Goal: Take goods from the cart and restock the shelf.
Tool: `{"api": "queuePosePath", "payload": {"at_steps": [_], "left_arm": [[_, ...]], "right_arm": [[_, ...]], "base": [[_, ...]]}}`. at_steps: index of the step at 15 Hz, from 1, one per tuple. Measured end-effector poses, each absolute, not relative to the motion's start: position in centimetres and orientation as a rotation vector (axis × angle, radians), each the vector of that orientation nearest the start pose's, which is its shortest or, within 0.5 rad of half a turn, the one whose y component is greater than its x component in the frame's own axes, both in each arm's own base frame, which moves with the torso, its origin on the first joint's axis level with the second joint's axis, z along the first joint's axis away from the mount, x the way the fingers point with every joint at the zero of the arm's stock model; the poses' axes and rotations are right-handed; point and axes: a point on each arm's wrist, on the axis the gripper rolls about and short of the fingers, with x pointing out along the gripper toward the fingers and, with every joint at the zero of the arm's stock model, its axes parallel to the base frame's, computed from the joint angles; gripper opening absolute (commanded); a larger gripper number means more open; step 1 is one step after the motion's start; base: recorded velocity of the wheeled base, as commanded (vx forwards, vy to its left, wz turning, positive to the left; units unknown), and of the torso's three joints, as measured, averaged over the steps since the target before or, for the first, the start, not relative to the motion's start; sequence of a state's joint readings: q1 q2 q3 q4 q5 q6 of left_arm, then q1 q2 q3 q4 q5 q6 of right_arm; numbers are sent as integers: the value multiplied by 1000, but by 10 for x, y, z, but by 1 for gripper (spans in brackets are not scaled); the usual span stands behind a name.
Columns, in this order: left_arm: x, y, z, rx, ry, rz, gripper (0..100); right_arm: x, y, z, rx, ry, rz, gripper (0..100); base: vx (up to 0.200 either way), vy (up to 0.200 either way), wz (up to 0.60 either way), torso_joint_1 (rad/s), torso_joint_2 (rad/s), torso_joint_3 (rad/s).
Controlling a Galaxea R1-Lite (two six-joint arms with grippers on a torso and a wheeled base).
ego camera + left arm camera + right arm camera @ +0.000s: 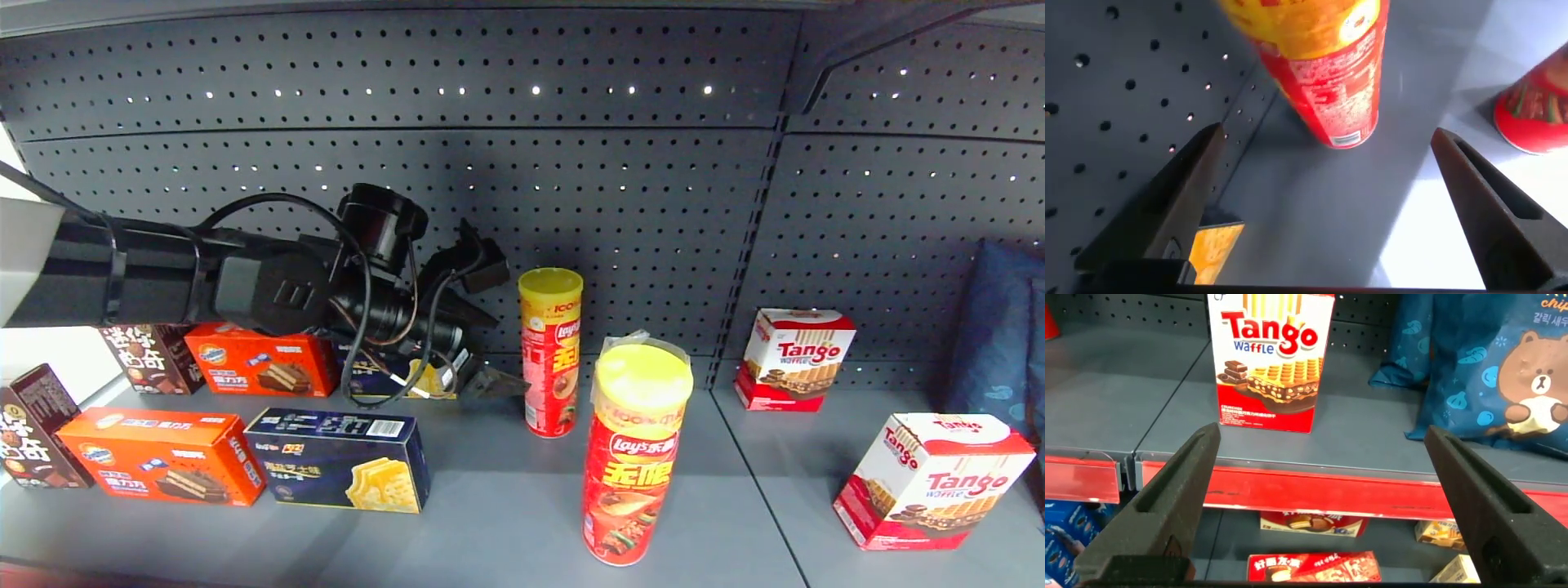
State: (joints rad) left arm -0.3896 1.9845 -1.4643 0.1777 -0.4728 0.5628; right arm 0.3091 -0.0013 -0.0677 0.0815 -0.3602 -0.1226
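My left gripper reaches in over the grey shelf and stands open just left of the rear chip can, which is upright near the pegboard. In the left wrist view that can stands ahead of the open left gripper, not touched by either finger, and nothing is held. A second chip can stands nearer the front, also seen as the front can. My right gripper is open and empty, held in front of the shelf's red edge, facing a wafer box.
Orange, dark blue and brown boxes fill the shelf's left. Two wafer boxes stand at right beside a blue bag. More boxes lie on the shelf below. Pegboard closes the back.
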Motion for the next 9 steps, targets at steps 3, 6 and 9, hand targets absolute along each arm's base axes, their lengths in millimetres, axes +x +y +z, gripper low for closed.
{"api": "queuePosePath", "payload": {"at_steps": [3, 6, 9], "left_arm": [[360, -167, 190, 477, 411, -927, 100], [360, -173, 181, 481, 428, -928, 100], [360, -171, 173, 496, 462, -892, 100]], "right_arm": [[-26, -17, 86, -128, 15, -51, 100], [-26, -17, 86, -128, 15, -50, 100], [-26, -17, 86, -127, 15, -50, 100]], "base": [[0, 0, 0, 0, 0, 0], [0, 0, 0, 0, 0, 0], [0, 0, 0, 0, 0, 0]]}}
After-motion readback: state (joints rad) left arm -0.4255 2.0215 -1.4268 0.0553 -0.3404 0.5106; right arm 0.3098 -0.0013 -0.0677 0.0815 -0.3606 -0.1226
